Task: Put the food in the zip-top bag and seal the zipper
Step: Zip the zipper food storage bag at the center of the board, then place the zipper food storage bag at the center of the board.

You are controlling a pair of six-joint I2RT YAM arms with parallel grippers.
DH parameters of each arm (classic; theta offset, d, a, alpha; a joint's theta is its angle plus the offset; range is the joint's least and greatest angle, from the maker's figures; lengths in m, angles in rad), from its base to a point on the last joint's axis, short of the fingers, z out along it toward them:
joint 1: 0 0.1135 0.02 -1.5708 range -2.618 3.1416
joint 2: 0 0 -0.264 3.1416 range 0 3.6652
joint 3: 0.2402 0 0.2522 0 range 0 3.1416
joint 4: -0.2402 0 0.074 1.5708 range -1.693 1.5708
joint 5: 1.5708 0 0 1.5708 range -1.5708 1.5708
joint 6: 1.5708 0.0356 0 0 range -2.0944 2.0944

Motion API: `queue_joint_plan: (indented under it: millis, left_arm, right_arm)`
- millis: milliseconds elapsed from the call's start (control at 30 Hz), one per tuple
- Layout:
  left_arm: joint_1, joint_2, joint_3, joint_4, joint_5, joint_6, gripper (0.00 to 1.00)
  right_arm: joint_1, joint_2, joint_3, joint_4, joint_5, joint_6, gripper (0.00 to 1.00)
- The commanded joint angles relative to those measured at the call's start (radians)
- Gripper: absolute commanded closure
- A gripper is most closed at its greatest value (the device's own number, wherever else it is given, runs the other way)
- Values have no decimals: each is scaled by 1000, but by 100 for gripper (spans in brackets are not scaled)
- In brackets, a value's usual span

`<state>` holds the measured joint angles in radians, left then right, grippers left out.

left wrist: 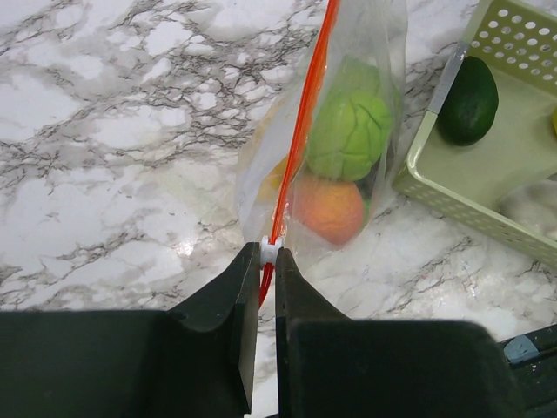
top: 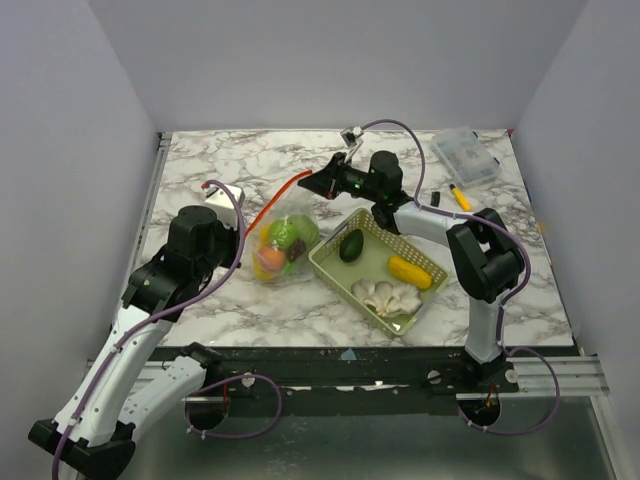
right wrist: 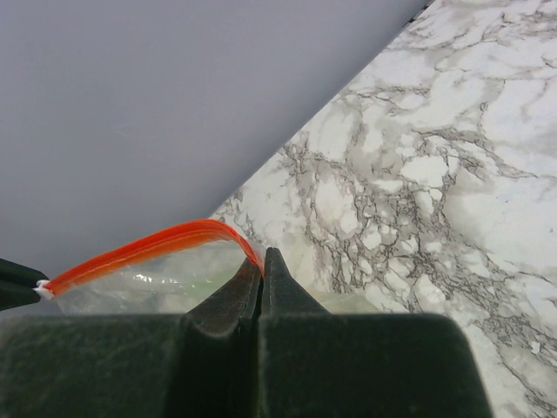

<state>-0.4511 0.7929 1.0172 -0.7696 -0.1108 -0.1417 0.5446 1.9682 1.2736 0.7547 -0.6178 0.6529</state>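
The clear zip-top bag [top: 280,245] hangs stretched between my two grippers. It holds a green food [left wrist: 348,131], an orange one [left wrist: 329,209] and a dark purple one [top: 297,252]. Its orange-red zipper [top: 275,200] runs taut from near left to far right. My left gripper [left wrist: 267,261] is shut on the zipper at the white slider [left wrist: 268,251], at the bag's near end. My right gripper [right wrist: 262,261] is shut on the zipper's far end [right wrist: 148,246]. In the top view the left gripper [top: 243,233] and the right gripper [top: 318,183] sit at the strip's two ends.
A pale green mesh basket [top: 330,275] to the right of the bag holds a dark avocado [top: 351,245], a yellow food [top: 410,271] and a white one [top: 385,296]. A rigid clear box [top: 465,155] and a yellow marker [top: 459,197] lie at the far right.
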Motion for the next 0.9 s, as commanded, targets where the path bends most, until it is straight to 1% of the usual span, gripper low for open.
queue_joint_plan:
  millis: [0, 333, 367, 400, 500, 567, 600, 700, 733, 867]
  left_arm:
    - [5, -48, -23, -78, -83, -15, 100]
    - [5, -80, -31, -72, -146, -29, 100]
    - [5, -79, -26, -68, -156, -31, 97]
    - [5, -75, -20, -67, -172, -36, 91]
    - [5, -67, 20, -66, -229, -56, 53]
    - [5, -66, 48, -60, -252, -64, 39]
    - [5, -68, 62, -57, -259, -67, 35]
    - [5, -85, 97, -49, -258, -64, 29]
    - [5, -95, 102, -43, -254, -60, 28]
    - [5, -134, 101, -26, -226, -49, 25]
  right_arm:
    - [-14, 31, 35, -34, 86, -34, 100]
    - [-13, 54, 70, -56, 79, -22, 100]
    - [-13, 57, 74, -58, 86, -16, 100]
    - [-13, 58, 74, -60, 101, -10, 100]
    - [-12, 69, 90, -100, 178, 15, 100]
    - [-13, 91, 126, -150, 238, 42, 100]
    - [-13, 101, 144, -174, 276, 64, 100]
    - [-14, 132, 204, -267, 400, 119, 100]
    - [-13, 146, 230, -319, 461, 136, 100]
    - [-14, 216, 347, -447, 603, 175, 100]
